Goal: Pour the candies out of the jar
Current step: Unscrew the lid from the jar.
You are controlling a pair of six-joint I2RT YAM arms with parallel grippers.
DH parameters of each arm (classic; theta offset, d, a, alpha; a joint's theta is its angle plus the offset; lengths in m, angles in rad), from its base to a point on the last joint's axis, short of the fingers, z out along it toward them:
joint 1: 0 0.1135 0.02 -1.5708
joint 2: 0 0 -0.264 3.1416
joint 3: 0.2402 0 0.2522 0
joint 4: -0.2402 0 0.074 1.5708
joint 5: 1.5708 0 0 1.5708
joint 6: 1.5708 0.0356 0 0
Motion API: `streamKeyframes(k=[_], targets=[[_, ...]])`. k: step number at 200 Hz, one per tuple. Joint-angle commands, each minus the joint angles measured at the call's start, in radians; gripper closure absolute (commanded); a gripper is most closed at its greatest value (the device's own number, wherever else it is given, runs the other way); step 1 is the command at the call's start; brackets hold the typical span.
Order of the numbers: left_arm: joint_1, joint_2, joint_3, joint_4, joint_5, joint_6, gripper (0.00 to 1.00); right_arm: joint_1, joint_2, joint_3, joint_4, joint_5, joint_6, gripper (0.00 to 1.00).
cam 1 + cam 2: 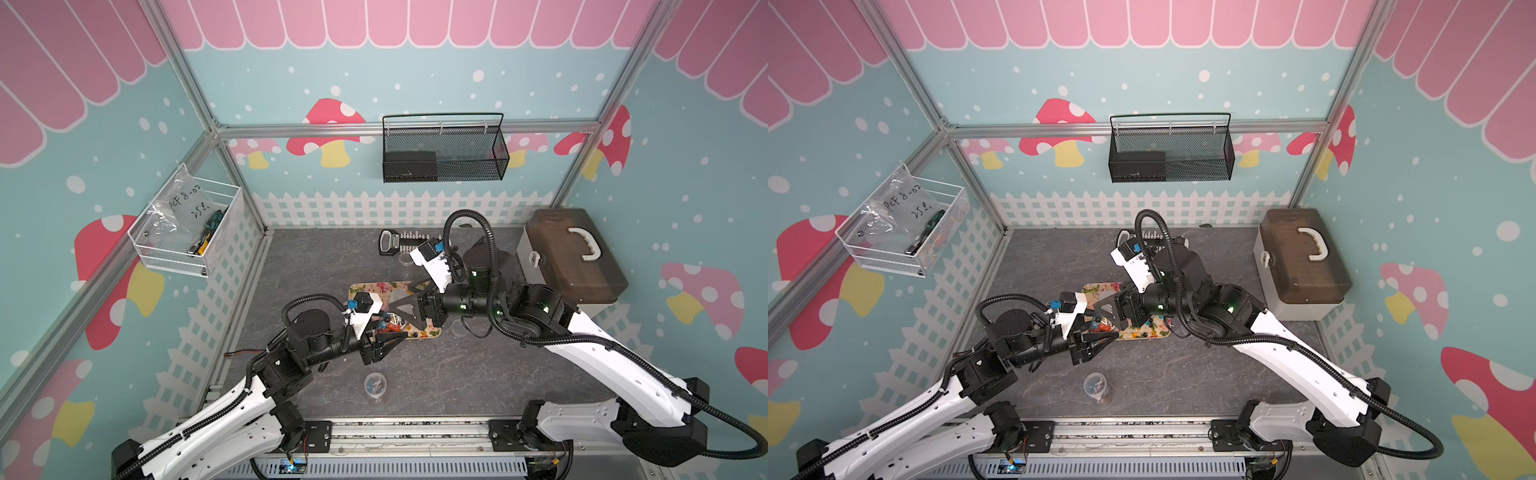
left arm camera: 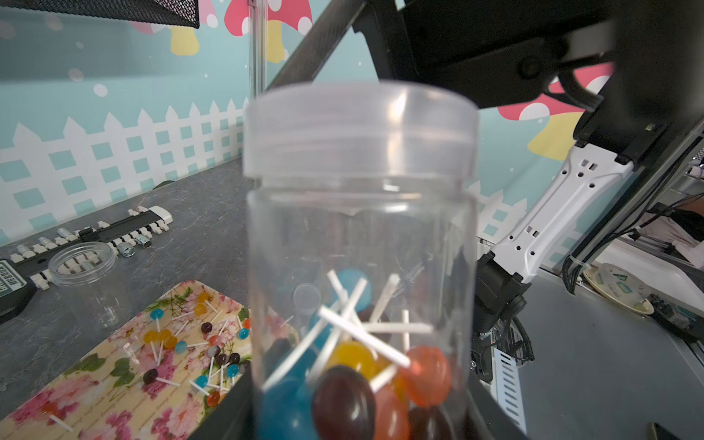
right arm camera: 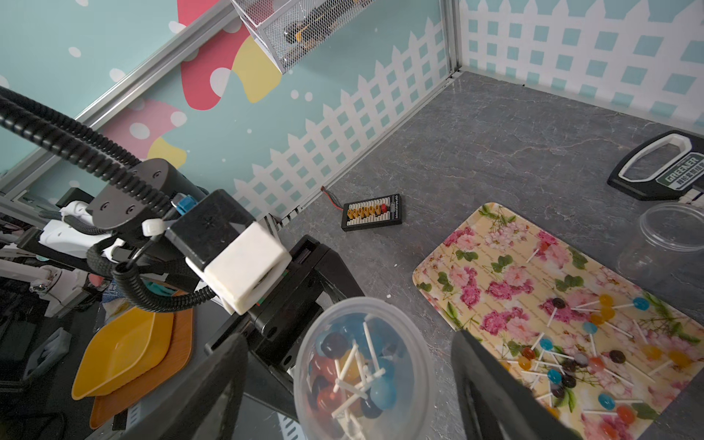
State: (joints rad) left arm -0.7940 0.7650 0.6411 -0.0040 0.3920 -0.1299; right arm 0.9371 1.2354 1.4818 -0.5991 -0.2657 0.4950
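Observation:
My left gripper (image 2: 352,404) (image 1: 388,334) is shut on the base end of a clear plastic jar (image 2: 362,247) held above the near edge of the flowered tray (image 2: 114,384) (image 3: 476,266). The jar is roughly upright, and its translucent lid (image 2: 358,129) (image 3: 407,343) faces my right gripper. Candies (image 2: 350,365) (image 3: 354,365) in blue, orange, yellow and dark colours are piled inside it. My right gripper (image 3: 350,381) (image 1: 401,299) is open, with a finger (image 3: 491,384) on either side of the lid and a gap at both. Several more candies (image 3: 571,362) (image 2: 205,343) lie on the tray.
An empty open jar (image 2: 82,263) (image 3: 670,236) stands behind the tray by a socket rail (image 2: 95,236). Another jar (image 1: 375,386) stands near the table's front edge. A brown-lidded toolbox (image 1: 569,257) sits at back right. A small charger board (image 3: 372,211) lies by the left wall.

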Motion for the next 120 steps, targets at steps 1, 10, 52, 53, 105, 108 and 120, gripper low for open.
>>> streamKeyframes(k=[1, 10, 52, 53, 105, 108, 120], targets=[[0.004, -0.002, 0.006, 0.018, -0.004, 0.011, 0.41, 0.008, 0.008, 0.000, -0.013, 0.024, 0.008, 0.19], [0.004, -0.004, 0.006, 0.018, -0.005, 0.010, 0.41, 0.006, 0.009, -0.003, -0.014, 0.029, 0.008, 0.19], [0.004, -0.006, 0.006, 0.019, -0.002, 0.009, 0.42, 0.008, 0.015, -0.009, -0.022, 0.025, 0.002, 0.27], [0.004, -0.005, 0.006, 0.019, -0.003, 0.009, 0.42, 0.007, 0.015, -0.009, -0.021, 0.025, 0.002, 0.28], [0.004, -0.010, 0.008, 0.018, -0.002, 0.006, 0.41, 0.006, 0.027, 0.000, -0.019, 0.003, -0.023, 0.43], [0.004, -0.011, 0.009, 0.018, -0.001, 0.004, 0.41, 0.006, 0.027, 0.001, -0.019, 0.003, -0.025, 0.44], [0.004, -0.011, 0.012, 0.016, 0.005, 0.005, 0.41, 0.006, 0.024, 0.002, -0.016, 0.002, -0.040, 0.47]])
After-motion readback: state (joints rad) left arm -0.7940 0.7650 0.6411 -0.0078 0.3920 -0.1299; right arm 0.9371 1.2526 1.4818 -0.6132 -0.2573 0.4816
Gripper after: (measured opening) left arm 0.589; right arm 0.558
